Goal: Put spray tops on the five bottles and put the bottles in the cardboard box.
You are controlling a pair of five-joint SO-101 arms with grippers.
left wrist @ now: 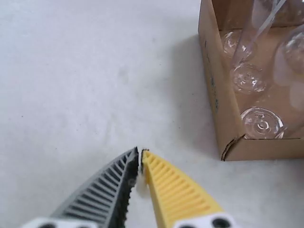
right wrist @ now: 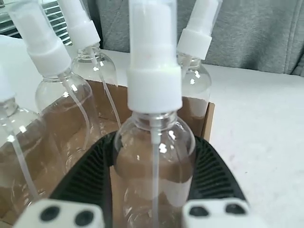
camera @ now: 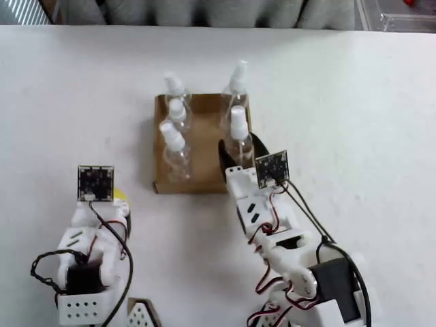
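R gripper (right wrist: 156, 139) is pinching the fifth bottle (right wrist: 153, 114) round its clear body, a black jaw tight on each side, below the shoulder. That low hold likely keeps the bottle upright and the white spray top (right wrist: 153, 61) free of the jaws. You've got it at the near corner of the cardboard box (camera: 158, 143), just inside the wall closest to the gripper. Can't tell if its base is down on the box floor yet, so judge that before you let go.

Box contents: one more bottle (camera: 237, 85) stands right beyond the held one. Three others (camera: 178, 116) stand in a row along the opposite wall, off to the gripper's side. All five are upright w/ tops fitted, so capping looks done and this placement looks like the last step.

L gripper (left wrist: 140, 153) has its grey and yellow jaws pressed together on nothing. It sits low over bare table (left wrist: 71, 71), w/ the box corner ahead and to one side, parked well apart from the work.
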